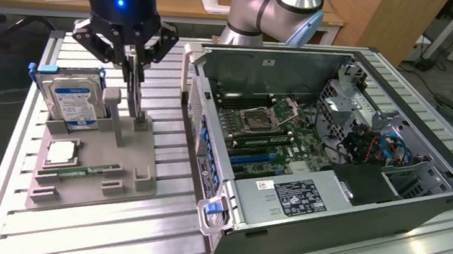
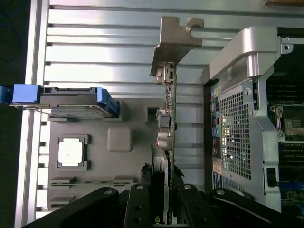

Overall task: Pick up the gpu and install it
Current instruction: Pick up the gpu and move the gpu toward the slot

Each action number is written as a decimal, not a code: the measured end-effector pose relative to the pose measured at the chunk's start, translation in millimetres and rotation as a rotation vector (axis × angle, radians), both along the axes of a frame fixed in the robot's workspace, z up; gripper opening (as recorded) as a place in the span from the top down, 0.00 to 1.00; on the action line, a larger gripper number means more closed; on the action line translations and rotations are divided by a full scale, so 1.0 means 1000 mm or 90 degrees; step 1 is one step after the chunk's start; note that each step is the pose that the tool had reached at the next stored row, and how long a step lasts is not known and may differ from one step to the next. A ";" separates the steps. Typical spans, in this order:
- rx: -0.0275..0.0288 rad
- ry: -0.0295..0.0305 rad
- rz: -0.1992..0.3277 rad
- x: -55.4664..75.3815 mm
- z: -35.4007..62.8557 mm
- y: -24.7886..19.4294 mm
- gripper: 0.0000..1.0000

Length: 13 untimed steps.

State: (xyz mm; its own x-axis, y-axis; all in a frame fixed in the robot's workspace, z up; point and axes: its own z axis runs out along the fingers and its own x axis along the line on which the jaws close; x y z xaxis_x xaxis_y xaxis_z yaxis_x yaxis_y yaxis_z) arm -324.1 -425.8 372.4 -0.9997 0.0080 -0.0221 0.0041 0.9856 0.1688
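Note:
The gpu [image 1: 133, 90] is a thin dark card standing on edge in a slot of the grey holder [image 1: 128, 161]. In the wrist view the gpu [image 2: 170, 118] appears edge-on, with its silvery bracket [image 2: 178, 35] at the far end. My gripper [image 1: 132, 55] hangs straight above the holder with its fingers closed on the card's upper edge. From the wrist, my gripper [image 2: 164, 178] has one black finger on each side of the card. The card's lower edge still looks to be down at the holder.
The holder also carries an upright silver hard drive [image 1: 75, 103] with a blue label, a CPU chip [image 1: 62, 152] and a green RAM stick [image 1: 81, 169]. The open computer case [image 1: 333, 143] lies close to the exterior view's right of the holder, motherboard and blue slots [image 1: 253, 157] exposed.

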 end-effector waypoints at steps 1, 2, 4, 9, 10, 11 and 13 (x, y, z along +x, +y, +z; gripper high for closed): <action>-0.0019 -0.0001 0.000 0.000 0.0006 0.0000 0.73; -0.0052 -0.0002 0.000 0.000 0.0013 0.0000 0.73; -0.0136 -0.0001 0.000 0.000 0.0028 0.0000 0.73; -0.0353 0.0000 0.000 0.000 0.0075 0.0000 0.73; -0.0376 0.0000 0.000 0.000 0.0084 0.0000 0.73; -0.0398 -0.0001 0.000 0.000 0.0093 0.0000 0.73; -0.0453 -0.0001 0.000 0.000 0.0115 0.0000 0.73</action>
State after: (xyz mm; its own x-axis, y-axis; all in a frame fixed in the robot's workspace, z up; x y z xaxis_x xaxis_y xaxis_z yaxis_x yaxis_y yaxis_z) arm -324.1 -425.7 383.9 -0.9997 0.0064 -0.0227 0.0041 0.9951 0.0983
